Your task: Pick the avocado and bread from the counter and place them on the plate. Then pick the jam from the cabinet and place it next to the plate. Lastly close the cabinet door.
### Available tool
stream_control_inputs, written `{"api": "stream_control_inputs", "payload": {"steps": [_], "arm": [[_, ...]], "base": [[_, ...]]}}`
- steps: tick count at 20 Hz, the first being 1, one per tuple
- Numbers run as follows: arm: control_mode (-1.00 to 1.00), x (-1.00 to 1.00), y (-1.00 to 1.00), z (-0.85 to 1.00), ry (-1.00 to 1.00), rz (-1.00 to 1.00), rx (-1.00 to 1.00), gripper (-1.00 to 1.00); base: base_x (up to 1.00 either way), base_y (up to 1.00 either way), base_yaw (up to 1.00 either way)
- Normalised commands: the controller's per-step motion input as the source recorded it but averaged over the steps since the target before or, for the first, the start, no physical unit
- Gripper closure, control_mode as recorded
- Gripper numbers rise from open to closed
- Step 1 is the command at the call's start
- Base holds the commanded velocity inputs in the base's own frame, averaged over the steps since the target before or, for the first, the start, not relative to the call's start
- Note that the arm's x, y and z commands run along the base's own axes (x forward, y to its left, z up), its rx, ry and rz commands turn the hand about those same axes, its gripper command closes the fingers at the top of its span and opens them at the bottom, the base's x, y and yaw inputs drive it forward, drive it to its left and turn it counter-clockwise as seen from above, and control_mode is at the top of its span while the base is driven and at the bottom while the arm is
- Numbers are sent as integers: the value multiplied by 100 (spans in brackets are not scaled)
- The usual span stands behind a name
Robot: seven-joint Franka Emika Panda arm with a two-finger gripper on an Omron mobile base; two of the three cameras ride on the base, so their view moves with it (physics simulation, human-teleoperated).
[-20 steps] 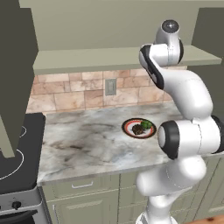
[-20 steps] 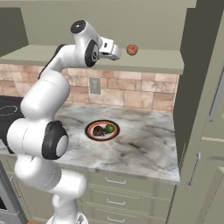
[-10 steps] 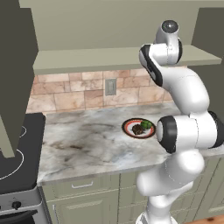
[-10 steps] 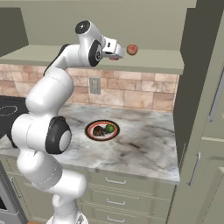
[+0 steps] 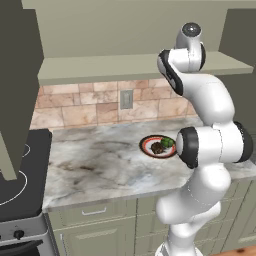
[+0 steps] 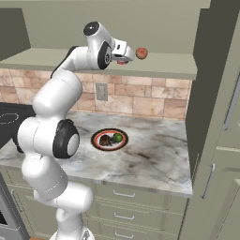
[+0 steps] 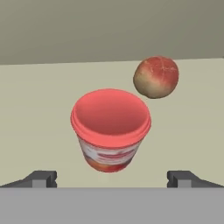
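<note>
Jam (image 7: 110, 129) ahead of wide-open hand (image 7: 111, 179) fingertips, apple-like ball (image 7: 156, 77) just beside.

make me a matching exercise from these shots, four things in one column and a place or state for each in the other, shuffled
Things:
1. jam
2. avocado
3. gripper
4. reddish ball

Places or states:
A. open, holding nothing
B. on the plate beside the bread
C. on the cabinet shelf, straight ahead of the fingertips
D. on the cabinet shelf, beyond the jam and to one side

Pairs: 1-C, 2-B, 3-A, 4-D
</note>
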Motion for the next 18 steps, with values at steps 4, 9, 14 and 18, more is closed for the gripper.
{"api": "stream_control_inputs", "payload": {"steps": [4,9,14,18], "arm": [[-100,20,0,0,0,0,0,-100],[-100,18,-2,0,0,0,0,-100],[-100,16,-3,0,0,0,0,-100],[-100,17,-6,0,0,0,0,-100]], "base": [[0,0,0],[0,0,0],[0,0,0],[0,0,0]]}}
